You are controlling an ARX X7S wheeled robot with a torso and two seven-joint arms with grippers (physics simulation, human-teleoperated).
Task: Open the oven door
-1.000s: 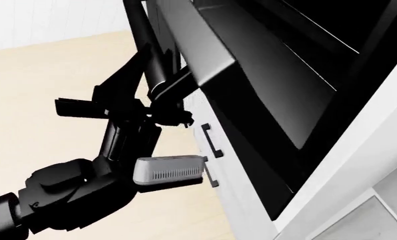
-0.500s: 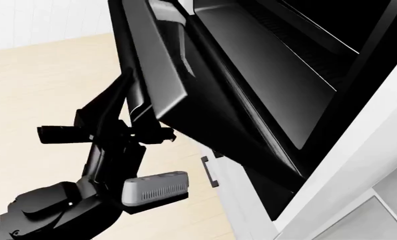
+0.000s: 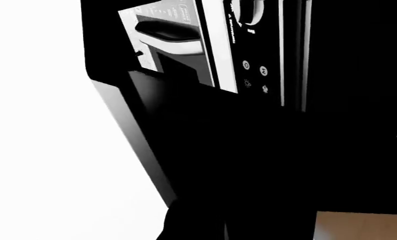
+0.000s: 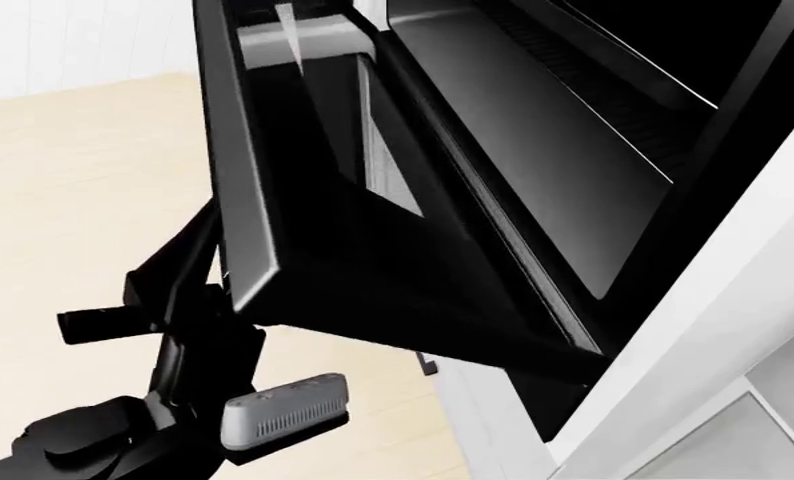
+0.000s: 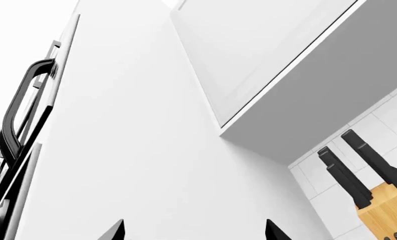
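Oven door (image 4: 370, 200) hangs part-open, above left end effector (image 4: 170, 310).

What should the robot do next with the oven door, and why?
Probably pull the oven door a little further down. In the head view it hangs partly open, tilted out from the oven, not yet flat, with the left arm below its outer edge. The grip itself is hidden.

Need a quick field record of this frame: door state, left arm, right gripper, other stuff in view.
oven door: swung partway down, cavity exposed behind it
left arm: under the door's outer edge; gripper itself not visible
right gripper: fingertips apart, nothing between them, facing a white cabinet side
control panel: above the door, seen from the left wrist
knife block: wooden, black-handled knives, against tiled wall
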